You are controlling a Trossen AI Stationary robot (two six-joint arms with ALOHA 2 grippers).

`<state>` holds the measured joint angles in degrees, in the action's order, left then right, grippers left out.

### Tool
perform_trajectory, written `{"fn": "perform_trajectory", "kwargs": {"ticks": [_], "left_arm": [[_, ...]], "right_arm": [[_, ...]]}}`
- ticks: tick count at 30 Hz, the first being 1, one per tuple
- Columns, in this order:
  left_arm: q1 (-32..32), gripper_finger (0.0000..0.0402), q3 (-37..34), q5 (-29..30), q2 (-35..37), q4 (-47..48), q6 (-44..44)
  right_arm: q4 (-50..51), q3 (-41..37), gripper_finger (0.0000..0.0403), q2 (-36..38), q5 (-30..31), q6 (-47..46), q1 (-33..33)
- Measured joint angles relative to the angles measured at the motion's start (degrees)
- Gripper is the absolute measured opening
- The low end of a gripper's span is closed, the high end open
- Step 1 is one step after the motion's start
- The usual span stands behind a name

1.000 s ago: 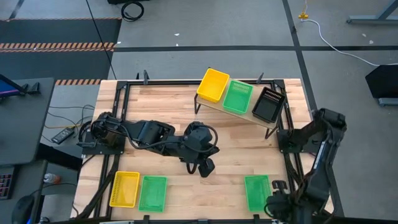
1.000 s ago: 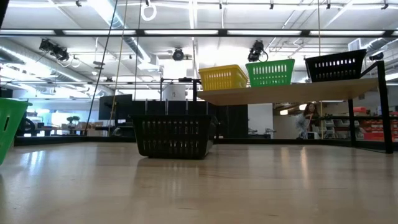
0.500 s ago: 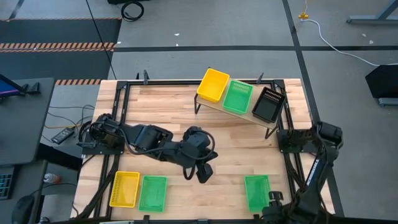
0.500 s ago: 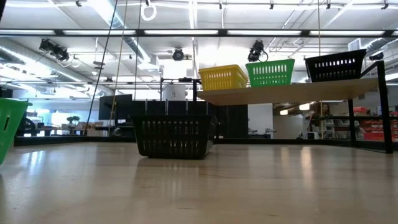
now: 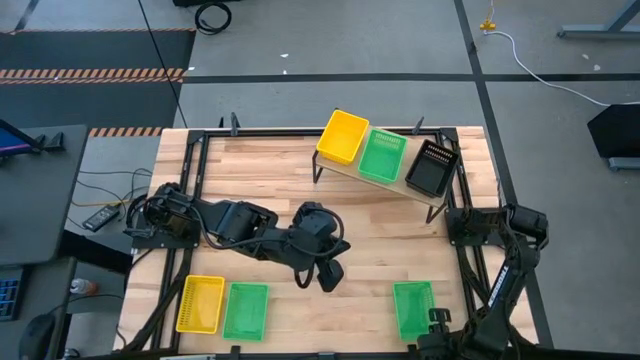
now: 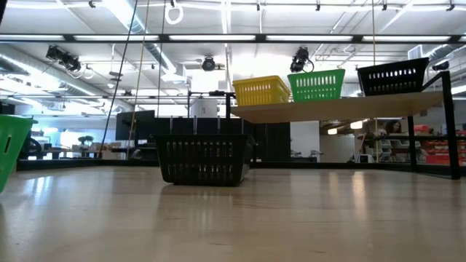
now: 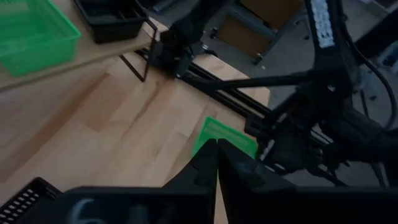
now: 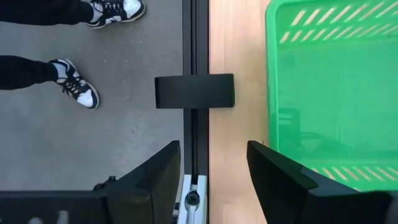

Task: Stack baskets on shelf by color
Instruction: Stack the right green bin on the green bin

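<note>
A: What stands on the raised light-wood shelf board on thin black legs (image 5: 395, 183)?

B: Three perforated plastic baskets in a row at the far side of the plank tabletop (image 5: 260, 180): a yellow basket (image 5: 343, 136), a green basket (image 5: 382, 155) just beside it, and a black basket (image 5: 432, 167) at the right end.

A: And down on the tabletop?

B: At the near left corner a second yellow basket (image 5: 200, 304) lies just beside a second green basket (image 5: 245, 310). A third green basket (image 5: 414, 309) lies near the near right edge. In the low view a black mesh basket (image 6: 203, 159) sits on the wood near the middle.

A: Where is the left gripper (image 5: 329, 274)?

B: Over the middle of the table, its arm stretched in from the left. In the left wrist view its fingers (image 7: 205, 163) are pressed together, tip against tip, with a black mesh rim close by; whether it holds that basket I cannot tell.

A: The right gripper (image 8: 211, 163)?

B: At the near right edge, beside the third green basket. Its fingers are spread, pinching nothing. A person's black-and-white shoes (image 8: 78, 90) show on the floor beyond.
</note>
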<state>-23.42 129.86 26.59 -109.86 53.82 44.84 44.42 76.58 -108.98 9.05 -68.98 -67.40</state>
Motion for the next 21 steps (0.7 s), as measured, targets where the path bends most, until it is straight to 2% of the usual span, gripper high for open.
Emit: {"fn": "perform_trajectory", "kwargs": {"ticks": [5, 12, 19, 21], "left_arm": [[0.0, 0.0020, 0.0, 3.3, 0.0, 0.0, 0.7], [0.0, 0.0019, 0.0, 3.4, 0.0, 0.0, 0.8], [0.0, 0.0015, 0.0, 3.4, 0.0, 0.0, 0.7], [0.0, 0.0017, 0.0, 3.4, 0.0, 0.0, 0.5]], "right_arm": [[0.8, 0.0, 0.0156, -0.1, 1.1, 0.4, 0.1], [1.0, 0.0, 0.0098, -0.3, 1.8, 0.6, 0.1], [1.0, 0.0, 0.0012, -0.5, 1.5, 0.7, 0.1], [1.1, 0.0, 0.0007, 0.3, 0.5, 0.8, 0.1]]}}
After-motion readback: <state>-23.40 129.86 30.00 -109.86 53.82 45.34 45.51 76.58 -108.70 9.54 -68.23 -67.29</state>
